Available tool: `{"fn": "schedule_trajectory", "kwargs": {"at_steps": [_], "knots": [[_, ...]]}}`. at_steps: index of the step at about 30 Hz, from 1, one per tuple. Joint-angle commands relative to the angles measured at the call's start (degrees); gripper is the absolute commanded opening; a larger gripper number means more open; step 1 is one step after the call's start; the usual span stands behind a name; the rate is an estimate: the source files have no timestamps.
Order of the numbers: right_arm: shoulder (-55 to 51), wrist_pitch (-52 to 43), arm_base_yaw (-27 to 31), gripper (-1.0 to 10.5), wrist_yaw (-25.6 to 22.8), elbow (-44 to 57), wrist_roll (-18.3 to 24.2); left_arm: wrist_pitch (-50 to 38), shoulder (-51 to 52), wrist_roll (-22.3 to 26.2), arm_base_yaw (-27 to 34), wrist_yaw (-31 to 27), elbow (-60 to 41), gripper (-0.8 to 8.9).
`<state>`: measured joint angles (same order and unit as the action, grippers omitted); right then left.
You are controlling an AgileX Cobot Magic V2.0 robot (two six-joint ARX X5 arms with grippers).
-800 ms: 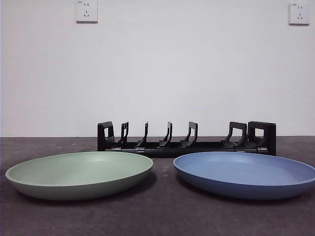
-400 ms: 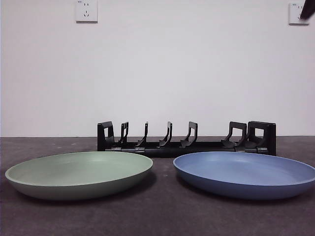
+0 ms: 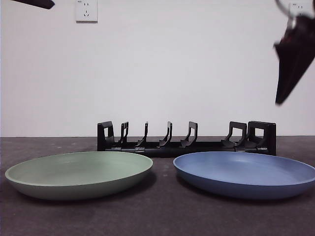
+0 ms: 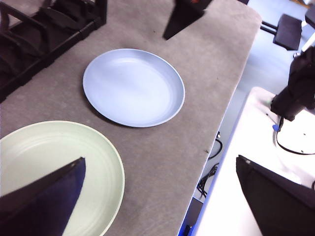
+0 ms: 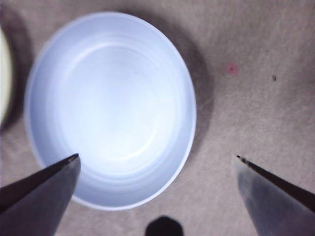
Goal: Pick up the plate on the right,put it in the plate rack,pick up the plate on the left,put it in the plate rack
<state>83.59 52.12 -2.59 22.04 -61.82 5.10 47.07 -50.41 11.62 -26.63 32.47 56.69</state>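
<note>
Front view: the blue plate [image 3: 244,173] lies flat on the tabletop [image 3: 162,216] at 5 o'clock, the green plate [image 3: 78,173] at 7 o'clock, the plate rack [image 3: 186,139] behind both. The right tool [image 3: 288,64] hangs at 2 o'clock.

Left wrist view: the left tool [image 4: 160,169] is released, jaws wide, above the green plate's rim.

Right wrist view: the right tool's jaws are spread, released, over the blue plate's edge.

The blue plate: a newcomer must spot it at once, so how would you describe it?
Find the long black plate rack at the back of the grey table. Two shallow round plates lie flat before it; the blue plate is the one under the open right gripper. Its neighbour, the green plate, differs only in colour.
</note>
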Motion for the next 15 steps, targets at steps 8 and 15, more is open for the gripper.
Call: {"fn": "schedule_trajectory", "kwargs": {"at_steps": [8, 15], "knots": [[10.99, -3.32, -0.09, 5.5, -0.17, -0.13, -0.42, -1.99, -1.03, 2.6, -2.95, -6.56, 0.0, 6.64], [14.86, -4.39, -0.87, 4.4, -0.44, -0.13, -0.39, -2.97, -1.97, 3.23, -3.06, -7.23, 0.0, 6.64]]}}
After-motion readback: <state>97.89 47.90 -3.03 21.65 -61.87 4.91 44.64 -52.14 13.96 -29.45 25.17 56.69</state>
